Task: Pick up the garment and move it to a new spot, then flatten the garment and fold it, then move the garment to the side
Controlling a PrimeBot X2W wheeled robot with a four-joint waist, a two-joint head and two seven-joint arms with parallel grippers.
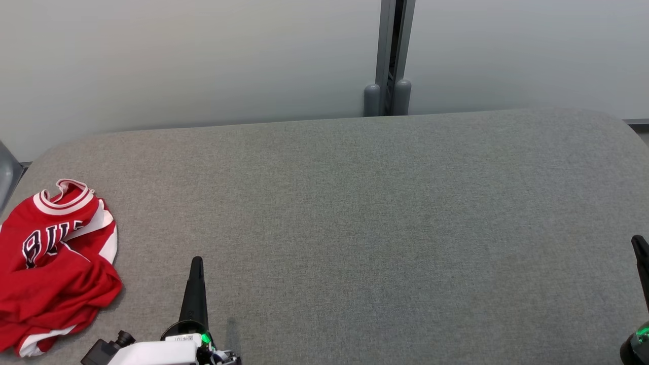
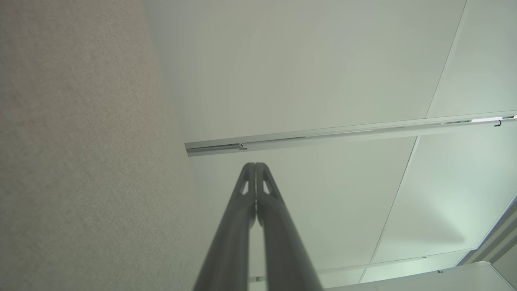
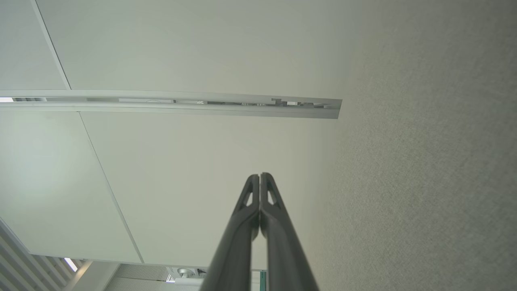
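Our left claw [image 1: 196,261] and right claw [image 1: 640,244] sit pressed together, empty; the crumpled garment [image 1: 56,263] near the table [image 1: 355,228] edge may slide off if we grab it shallowly

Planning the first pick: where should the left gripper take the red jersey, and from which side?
Probably the bunched fold on the red jersey's right edge, from above with the left gripper, which sits shut just right of it and must open first. The cloth is heaped there, proud of the grey surface; the collar lies flatter and farther off.
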